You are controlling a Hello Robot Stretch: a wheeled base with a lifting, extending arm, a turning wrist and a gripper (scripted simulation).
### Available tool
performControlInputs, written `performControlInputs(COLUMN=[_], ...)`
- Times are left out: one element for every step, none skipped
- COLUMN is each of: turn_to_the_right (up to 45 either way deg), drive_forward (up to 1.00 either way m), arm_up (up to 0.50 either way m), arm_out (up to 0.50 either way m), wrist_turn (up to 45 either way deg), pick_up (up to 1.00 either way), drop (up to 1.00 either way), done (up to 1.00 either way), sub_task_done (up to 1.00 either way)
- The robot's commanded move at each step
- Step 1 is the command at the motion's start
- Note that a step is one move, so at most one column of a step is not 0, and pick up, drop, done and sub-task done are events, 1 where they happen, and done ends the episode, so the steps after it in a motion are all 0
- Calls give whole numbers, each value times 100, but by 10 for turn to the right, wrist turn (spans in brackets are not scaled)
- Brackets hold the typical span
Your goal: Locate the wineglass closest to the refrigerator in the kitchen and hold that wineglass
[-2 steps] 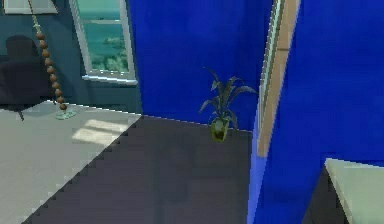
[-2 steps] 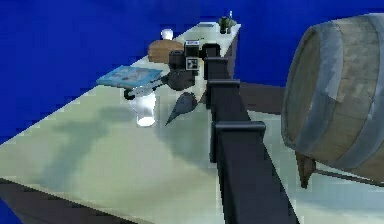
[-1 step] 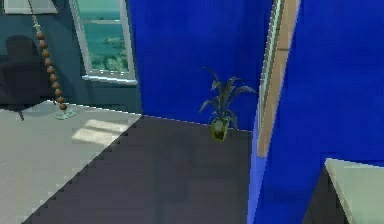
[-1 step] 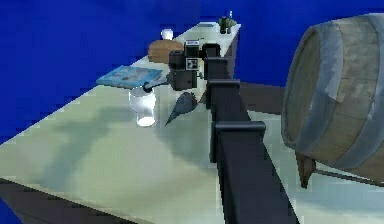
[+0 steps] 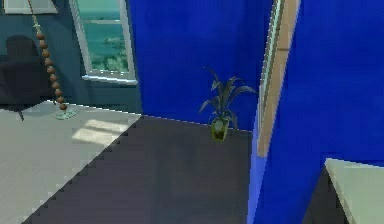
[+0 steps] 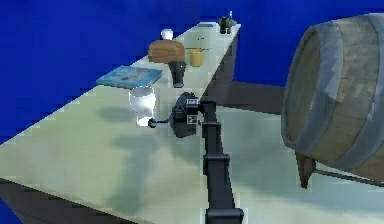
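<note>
A clear wineglass [image 6: 141,103] stands on the long pale counter [image 6: 70,150] in the arm side view. The dark arm rises from the bottom edge, and the gripper [image 6: 154,123] reaches to the foot of that glass. I cannot tell whether the gripper holds anything, since the glass sits on the counter right at the fingers. A second small glass [image 6: 166,34] shows farther along the counter, behind a brown loaf [image 6: 166,48].
Farther along the counter lie a blue flat item [image 6: 130,73], a dark cup [image 6: 178,72] and a tan mug [image 6: 196,57]. A big wooden barrel [image 6: 340,95] stands at the right. Ahead are a potted plant [image 5: 220,105], a floor lamp [image 5: 48,60], a window [image 5: 105,40] and blue walls.
</note>
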Motion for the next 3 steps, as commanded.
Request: performControlInputs(turn_to_the_right=[0,0,0], drive_forward=[0,0,0], arm_up=[0,10,0], arm_out=[0,0,0], wrist_turn=[0,0,0], pick_up=[100,0,0], drop=[0,0,0], done=[0,0,100], sub_task_done=[0,0,0])
